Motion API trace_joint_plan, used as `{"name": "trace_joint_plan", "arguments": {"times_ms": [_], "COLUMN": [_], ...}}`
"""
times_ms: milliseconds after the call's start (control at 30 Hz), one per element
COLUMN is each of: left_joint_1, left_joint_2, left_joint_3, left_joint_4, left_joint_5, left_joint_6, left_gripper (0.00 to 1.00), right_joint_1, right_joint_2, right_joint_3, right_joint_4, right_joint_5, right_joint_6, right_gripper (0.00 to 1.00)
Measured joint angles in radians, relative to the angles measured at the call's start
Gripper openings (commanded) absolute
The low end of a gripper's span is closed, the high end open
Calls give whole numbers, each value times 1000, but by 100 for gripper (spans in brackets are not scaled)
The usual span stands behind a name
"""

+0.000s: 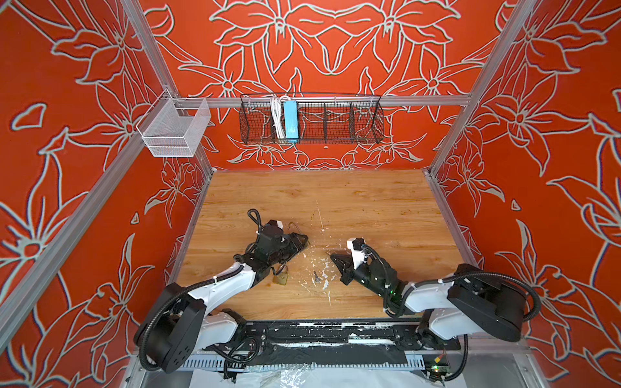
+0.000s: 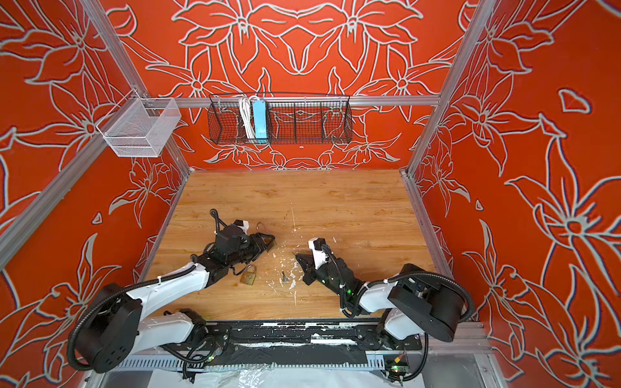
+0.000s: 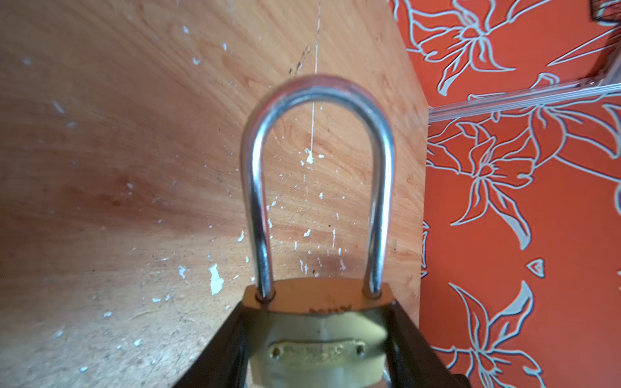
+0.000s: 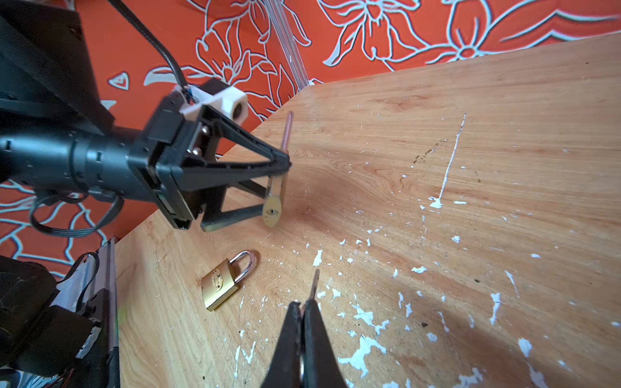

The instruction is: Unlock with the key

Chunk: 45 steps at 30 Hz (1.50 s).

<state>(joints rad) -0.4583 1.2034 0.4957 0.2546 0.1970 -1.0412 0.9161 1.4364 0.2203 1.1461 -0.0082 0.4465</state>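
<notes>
A brass padlock [image 3: 319, 332] with a long steel shackle [image 3: 317, 87] sits between the fingers of my left gripper [image 3: 317, 304], which is shut on its body. In both top views that gripper [image 1: 300, 240] [image 2: 268, 240] hovers left of centre with the shackle [image 1: 295, 226] sticking out. From the right wrist view the held padlock [image 4: 274, 201] is edge-on, keyhole end facing my right gripper. My right gripper [image 4: 303, 304] [image 1: 332, 257] is shut on a key; its thin blade [image 4: 315, 284] pokes past the fingertips. It is well short of the held padlock.
A second, smaller brass padlock [image 1: 281, 278] [image 4: 221, 285] lies flat on the wooden table [image 1: 369, 208] between the arms. A small grey key-like piece [image 1: 316, 277] lies beside it among white paint flecks. A wire basket [image 1: 311, 119] and a mesh bin [image 1: 174, 129] hang on the back rail.
</notes>
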Motion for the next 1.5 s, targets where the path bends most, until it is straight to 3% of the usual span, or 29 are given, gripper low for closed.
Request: {"name": "trace_joint_plan", "arguments": {"times_ms": [267,800,1167,1367,1500], "left_joint_1": [0,0,-1,-25,-27], "left_joint_2": [-61,-76,67,-61,-69], "left_joint_3": [-4,-71,0,-76,-72], "left_joint_4": [2,53,68,90,99], "left_joint_5": [-42,-71,-27,-138,-161], "left_joint_6": [-7,-129,-124,-119,-129], "left_gripper": [0,0,0,0,0], "right_joint_1": [7,61,62,74,75], "right_joint_2": [8,36,30,47,105], "right_joint_3": [31,-9,-4,-8,-6], "right_joint_4": [19,131,143,174,199], "right_joint_5": [-14,65,60,68,64], "right_joint_6": [18,-18,-20,-23,-20], "right_gripper": [0,0,0,0,0]}}
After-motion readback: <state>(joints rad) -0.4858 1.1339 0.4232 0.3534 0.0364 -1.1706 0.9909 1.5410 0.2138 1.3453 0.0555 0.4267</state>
